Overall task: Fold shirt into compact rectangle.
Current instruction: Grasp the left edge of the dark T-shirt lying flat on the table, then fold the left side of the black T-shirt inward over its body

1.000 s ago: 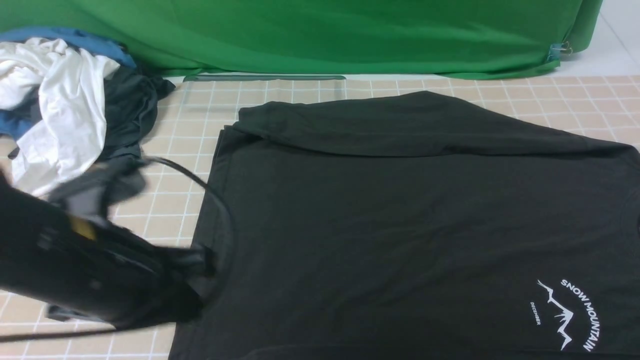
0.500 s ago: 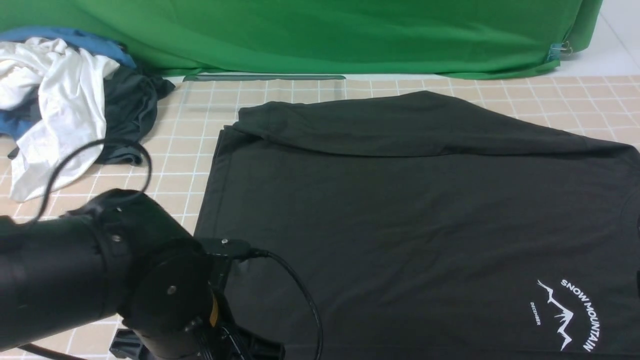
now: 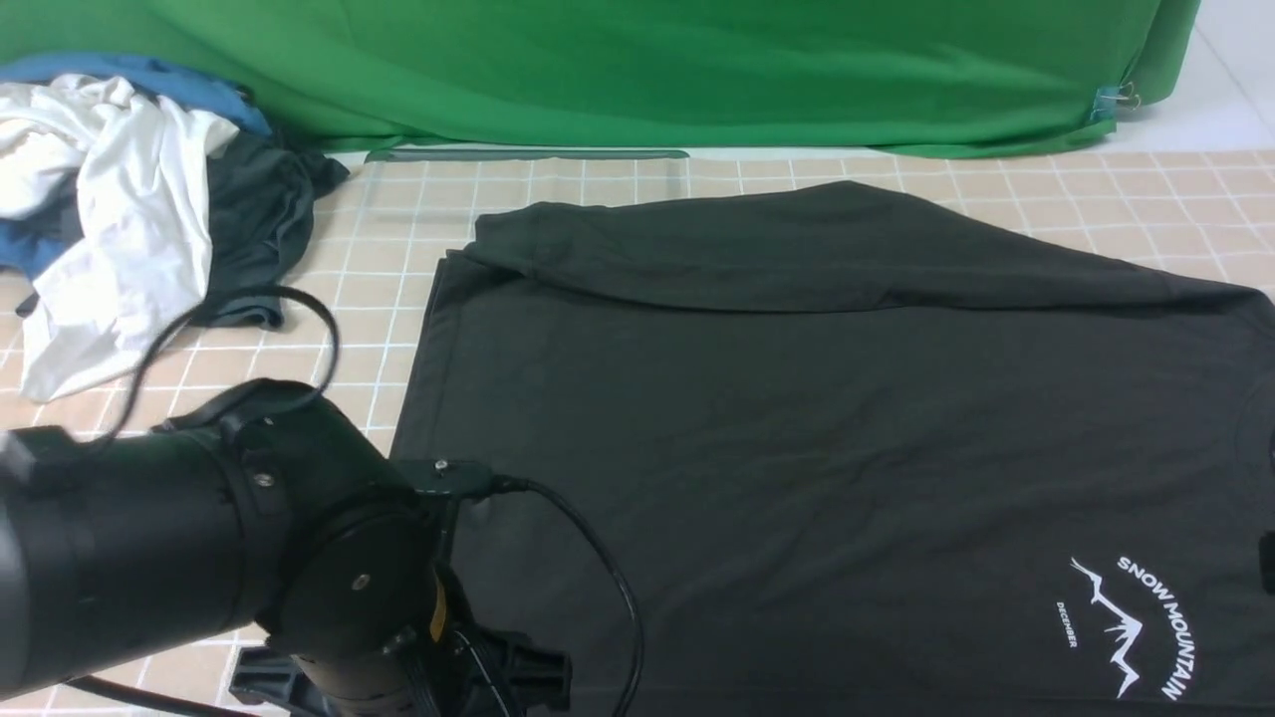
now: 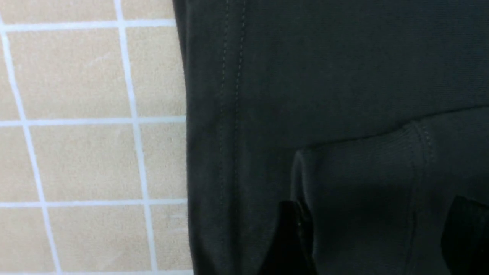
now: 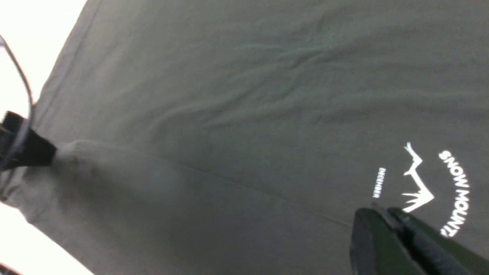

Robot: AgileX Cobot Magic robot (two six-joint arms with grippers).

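The black shirt (image 3: 797, 418) lies spread over the tiled table, its white "SNOW MOUNTAIN" print (image 3: 1131, 622) at the near right. Its far side is folded over onto the body (image 3: 797, 249). My left arm (image 3: 299, 558) hangs over the near left hem. In the left wrist view my left gripper (image 4: 378, 236) is open, its fingers (image 4: 290, 236) wide apart either side of a folded sleeve flap (image 4: 363, 172). My right gripper (image 5: 382, 214) is nearly shut, high above the shirt near the print.
A heap of white, blue and dark grey garments (image 3: 129, 209) lies at the far left. A green backdrop cloth (image 3: 647, 70) hangs along the far edge. The left arm's black cable (image 3: 608, 588) loops over the shirt's left part.
My left arm has sunk lower over the shirt's left hem and turned its wrist down. Its gripper has opened. The shirt has stayed flat.
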